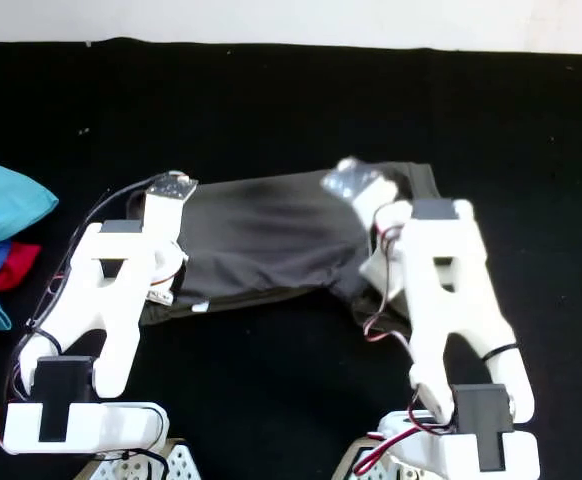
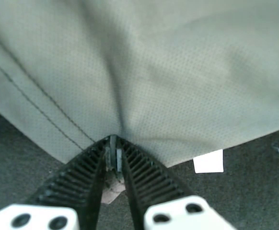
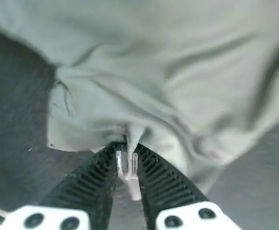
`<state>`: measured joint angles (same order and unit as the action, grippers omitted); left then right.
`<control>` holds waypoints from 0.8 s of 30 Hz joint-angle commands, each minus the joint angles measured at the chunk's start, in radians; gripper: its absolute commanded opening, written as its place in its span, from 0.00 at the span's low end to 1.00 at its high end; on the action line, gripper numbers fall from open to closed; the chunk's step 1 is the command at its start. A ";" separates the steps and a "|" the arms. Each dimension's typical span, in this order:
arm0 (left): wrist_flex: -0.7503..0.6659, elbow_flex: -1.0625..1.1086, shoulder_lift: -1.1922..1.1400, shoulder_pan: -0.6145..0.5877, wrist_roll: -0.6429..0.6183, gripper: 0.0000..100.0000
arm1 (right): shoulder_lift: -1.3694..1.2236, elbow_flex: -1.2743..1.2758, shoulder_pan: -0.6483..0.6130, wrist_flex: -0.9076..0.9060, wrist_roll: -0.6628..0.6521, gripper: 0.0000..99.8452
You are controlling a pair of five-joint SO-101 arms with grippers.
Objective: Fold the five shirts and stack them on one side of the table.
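A dark grey shirt lies spread across the middle of the black table, between the two arms. My left gripper is shut on the shirt's hem at the shirt's left side, next to a small white tag. My right gripper is shut on a bunched fold of the same shirt at its right side. In the high view the left arm stands over the shirt's left edge and the right arm over its right edge.
A pile of other shirts, teal with red and blue under it, sits at the table's left edge. The black tabletop stretches behind the grey shirt to a white wall.
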<state>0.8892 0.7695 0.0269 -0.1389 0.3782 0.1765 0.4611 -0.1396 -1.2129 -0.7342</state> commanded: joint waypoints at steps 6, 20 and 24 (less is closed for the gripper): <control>-0.012 0.005 -0.016 0.007 -0.008 0.01 | -0.265 -0.363 0.027 -0.018 -0.006 0.01; -0.012 0.005 -0.016 0.007 -0.008 0.01 | -0.541 -0.774 0.039 -0.363 0.008 0.01; -0.012 0.005 -0.016 0.007 -0.008 0.01 | -0.538 -0.765 0.047 -0.492 -0.041 0.01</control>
<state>0.8892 0.7695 0.0269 -0.1389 0.3782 -0.3713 -0.2693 -0.1151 -1.6195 -0.7434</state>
